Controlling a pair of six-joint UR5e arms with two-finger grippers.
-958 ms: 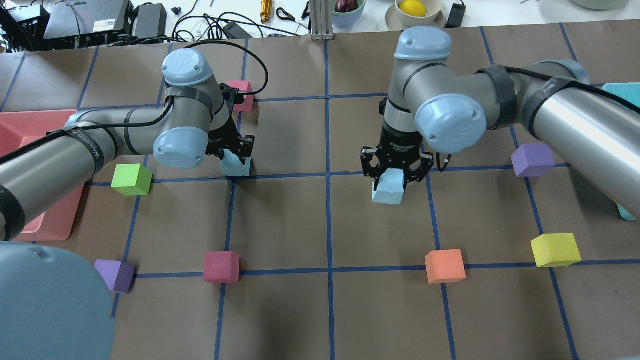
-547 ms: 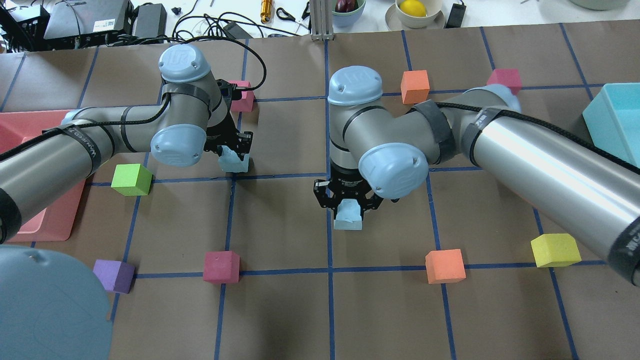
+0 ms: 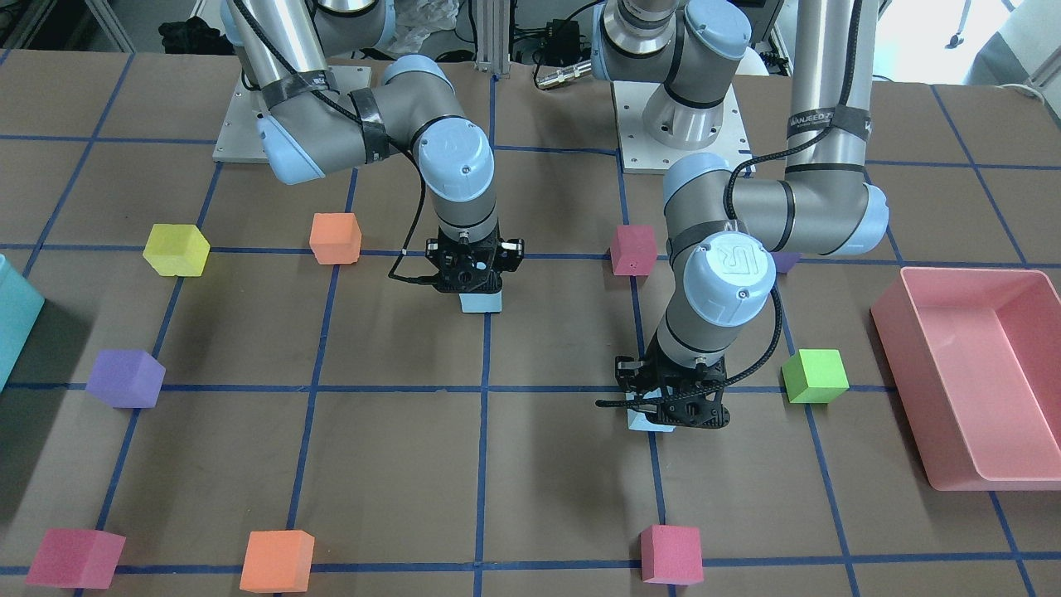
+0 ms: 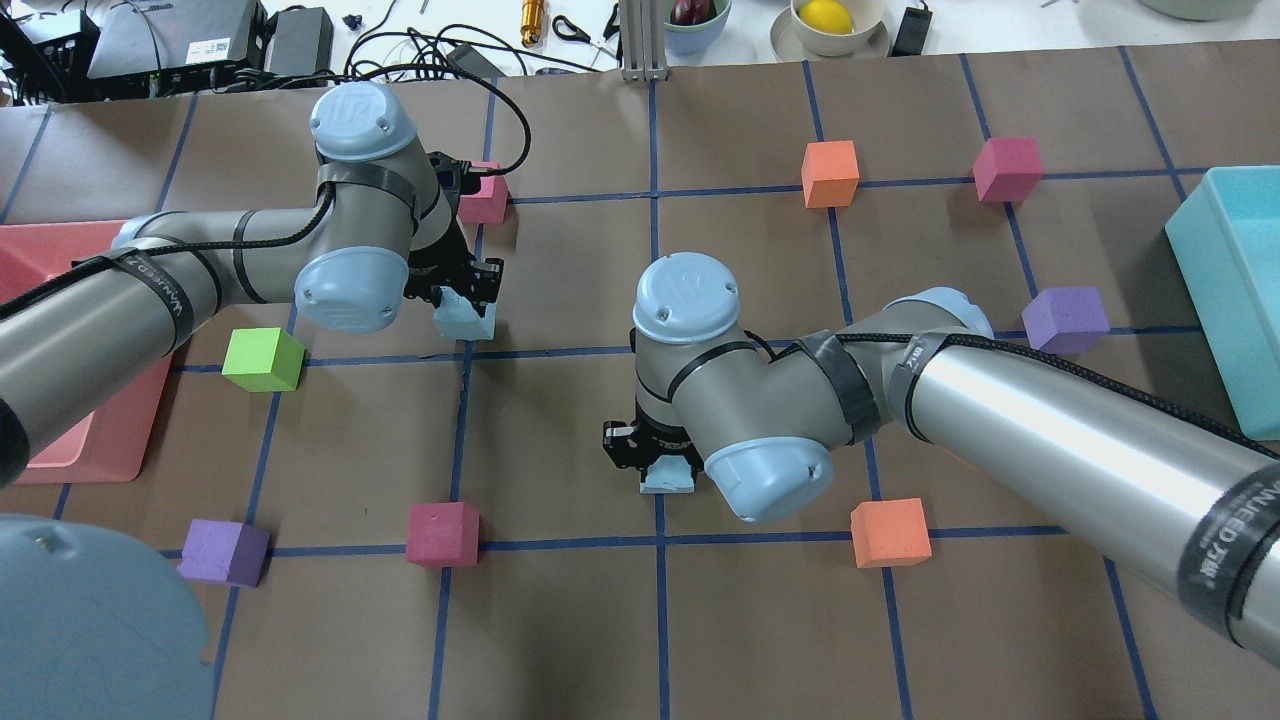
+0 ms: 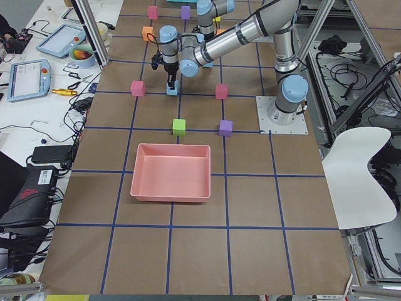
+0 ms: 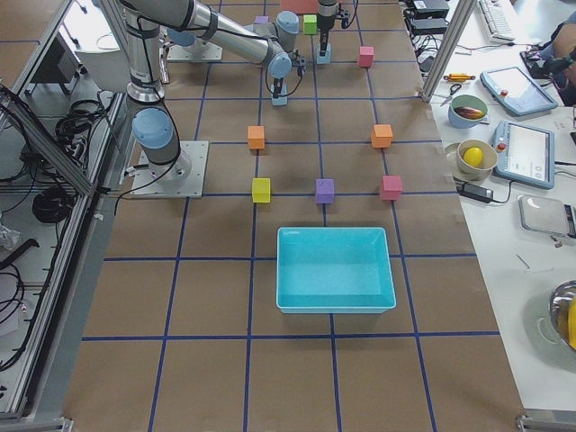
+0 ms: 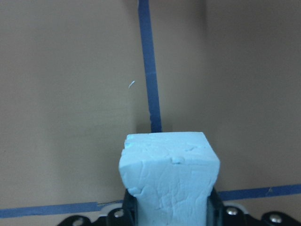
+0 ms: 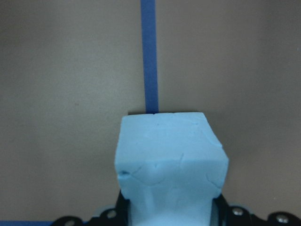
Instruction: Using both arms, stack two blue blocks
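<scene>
Right tool (image 3: pixel 472 278): we see it closed onto a pale blue block, fingers pressed against two opposite sides.
Right blue block (image 3: pixel 481 302): it is about midway between the bench's (image 4: pixel 560 620) left and right edges, over the blue tape line that runs from near edge to far edge. It is the block closer to the robot's edge. It sits low, and we cannot tell whether it touches the bench.
Pink tray (image 3: pixel 986 373): it lies in the bench's left part, and in the left side view we see its whole pink floor.
Teal box (image 6: pixel 335 270): it lies in the bench's right part, and in the right side view we see its whole teal floor.
Left tool (image 4: pixel 465 300): we see it gripping the other pale blue block between its fingers.
Left blue block (image 4: pixel 462 322): it is in the left half of the bench, farther from the robot's edge and well apart from the first block. It hangs low by a tape crossing, and we cannot tell whether it touches.
Cream bowl (image 4: pixel 838 38): it stands past the bench's far edge and holds a lemon (image 4: pixel 826 15).
Green-grey bowl (image 4: pixel 697 32): it stands beside the cream bowl and holds a dark red fruit (image 4: pixel 692 10).
</scene>
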